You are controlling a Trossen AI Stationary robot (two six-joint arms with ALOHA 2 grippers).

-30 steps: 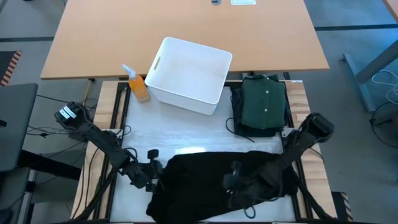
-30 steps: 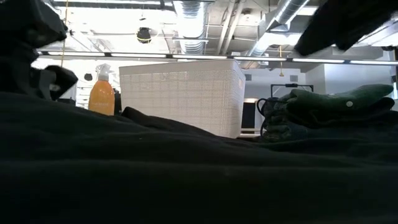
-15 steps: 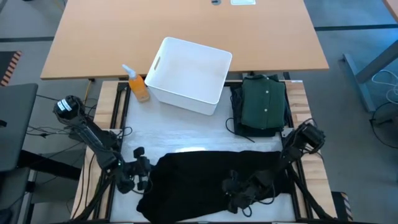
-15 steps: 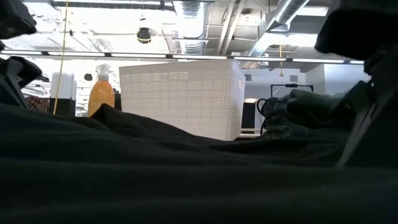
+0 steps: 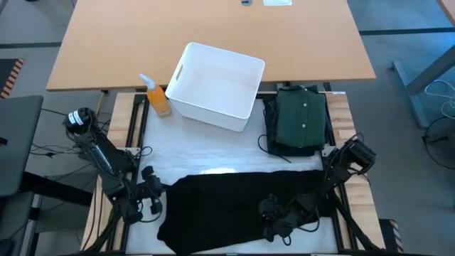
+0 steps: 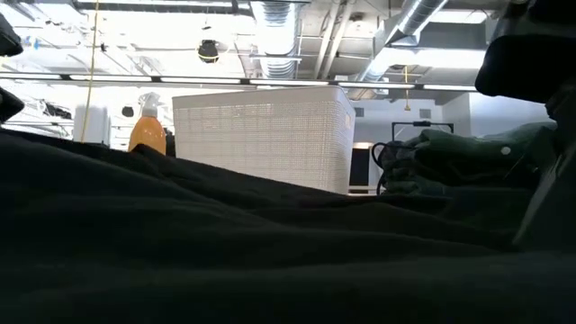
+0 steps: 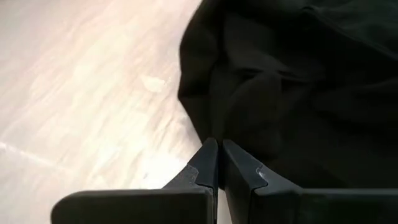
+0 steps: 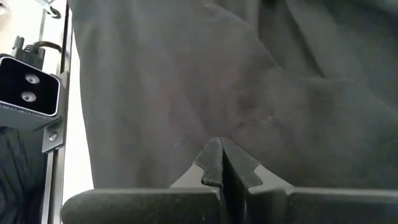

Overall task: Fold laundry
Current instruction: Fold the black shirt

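The black garment (image 5: 227, 206) lies spread over the near part of the table and fills the low view (image 6: 270, 252). My left gripper (image 5: 162, 201) is shut at the garment's left edge (image 7: 219, 149). My right gripper (image 5: 274, 226) is shut on the cloth in the garment's near right part (image 8: 221, 144). A folded dark green buttoned shirt (image 5: 302, 117) rests on a dark stack at the far right. My left gripper pinches the garment's left edge (image 7: 208, 127) between its two fingertips, coming slanting down from the table's left side. The cloth gathers in creases toward the tips, and the rest lies on the table. One layer or several, I cannot tell. My right gripper pinches a small fold of the cloth (image 8: 239, 118) between its two fingertips, slanting down from the right. The cloth lies smooth around the tips. The garment around the hold lies on the table.
A white bin (image 5: 217, 85) stands at the far middle with an orange spray bottle (image 5: 158, 98) to its left. Bare tabletop (image 5: 206, 153) lies between the bin and the garment. A small camera box (image 8: 28, 90) sits by the garment's near edge.
My left gripper has gone toward the table's left edge and rolled, drawing the garment's left edge along with it. My right gripper has sunk toward the table with the cloth it holds. The garment's raised middle has come down and it lies flatter and wider.
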